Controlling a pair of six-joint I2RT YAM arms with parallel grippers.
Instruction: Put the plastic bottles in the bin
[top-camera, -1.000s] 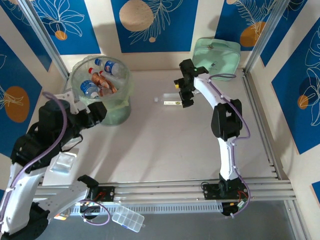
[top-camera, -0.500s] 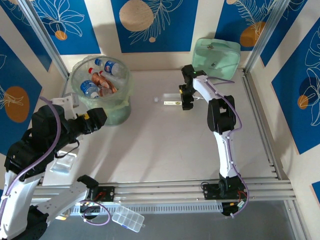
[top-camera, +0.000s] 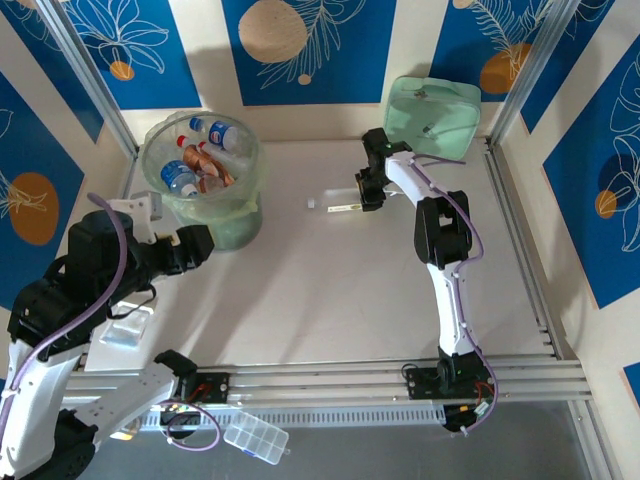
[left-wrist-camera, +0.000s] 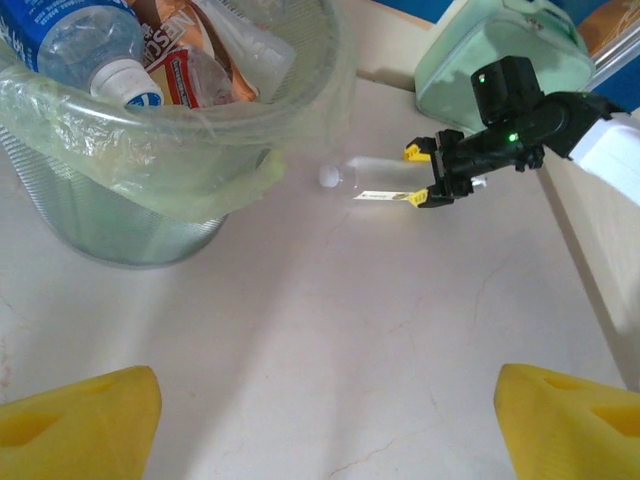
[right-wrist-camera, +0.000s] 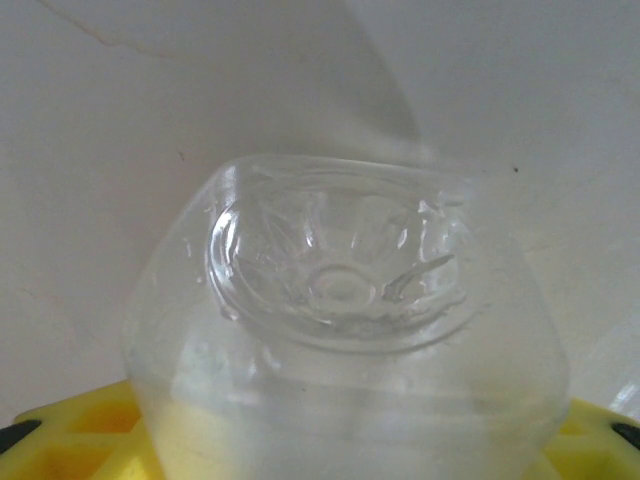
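Gripping the clear bottle (top-camera: 335, 205) by its base end looks to be the step in hand. It lies on its side on the white table (top-camera: 330, 290) at upper centre of the top view, its white cap pointing left toward the bin (top-camera: 240, 215) and well apart from it. The right gripper (left-wrist-camera: 416, 176) is closed around the bottle's bottom. In the right wrist view the yellow fingers (right-wrist-camera: 60, 435) sit at the lower corners, and the thin wall between them looks squeezed out of round. The left gripper (top-camera: 198, 244) hangs near the bin at left of the frame, jaws spread wide and holding nothing. To do this well, the squeeze should be firm but not crushing, since plastic this soft can buckle and slip. With the hold so far toward one end, the neck will likely droop, so lift slowly before swinging left. The bin already holds several blue-labelled bottles (top-camera: 180, 178), heaped close to the rim. The release should therefore come over the middle, above the rim, and clear of the left arm waiting beside it.
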